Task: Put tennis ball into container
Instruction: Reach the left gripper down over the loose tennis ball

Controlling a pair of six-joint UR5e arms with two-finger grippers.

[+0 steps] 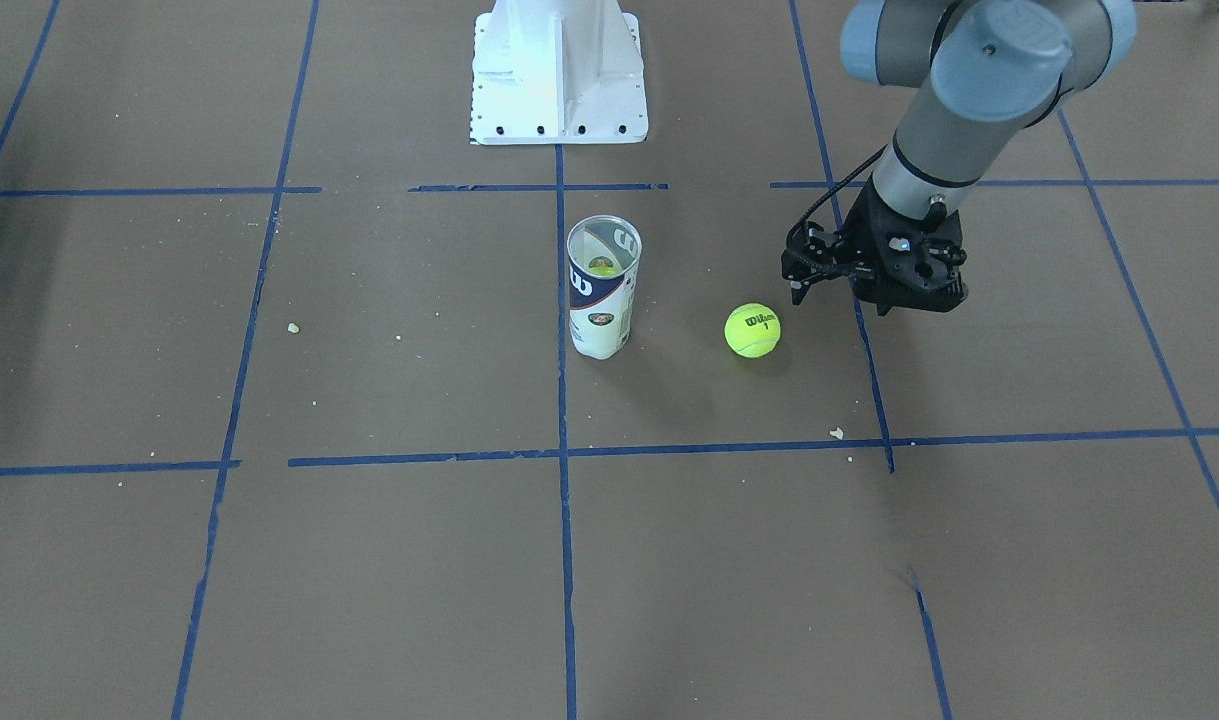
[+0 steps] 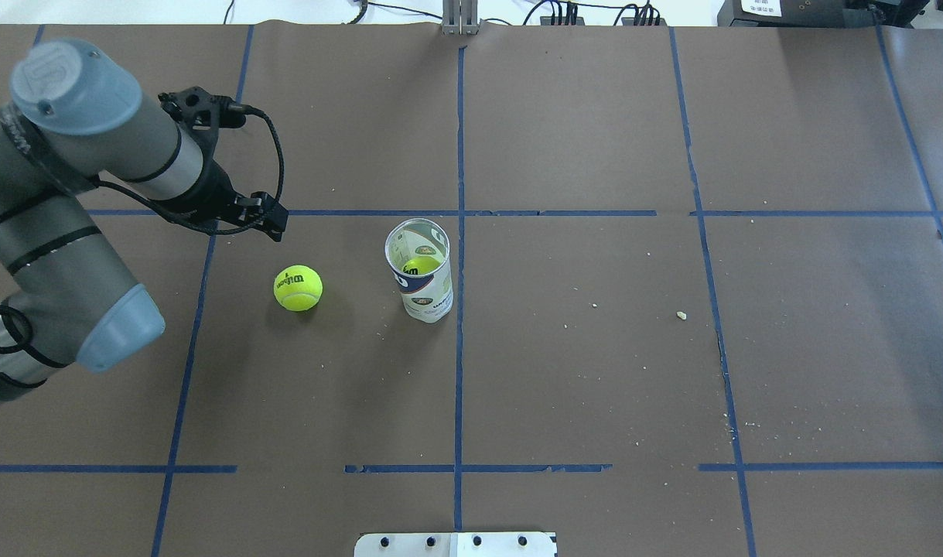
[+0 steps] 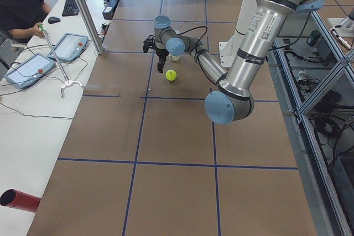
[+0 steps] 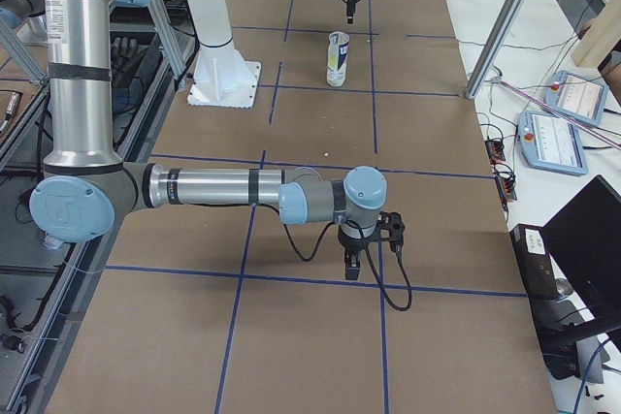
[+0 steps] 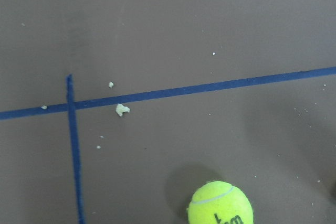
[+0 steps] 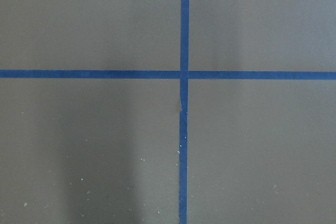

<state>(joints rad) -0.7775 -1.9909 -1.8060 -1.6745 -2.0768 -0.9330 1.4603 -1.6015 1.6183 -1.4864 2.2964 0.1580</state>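
Observation:
The tennis ball (image 1: 752, 330), yellow-green with black Wilson lettering, lies on the brown table (image 2: 595, 371), a short way to the left of the container (image 2: 419, 272) in the overhead view. The clear can (image 1: 602, 290) stands upright and open, with another dim yellow ball inside. My left gripper (image 1: 795, 292) hovers just beyond the loose ball (image 2: 298, 288), and its fingers are open with nothing held. The ball (image 5: 220, 205) sits at the bottom edge of the left wrist view. My right gripper (image 4: 350, 269) hangs far away over the tape grid. It is open and empty.
Blue tape lines (image 1: 561, 455) divide the table into squares. The white robot base (image 1: 557, 70) stands behind the can. Small crumbs (image 1: 836, 433) lie scattered. An operator (image 3: 19, 6) sits at a side desk with tablets.

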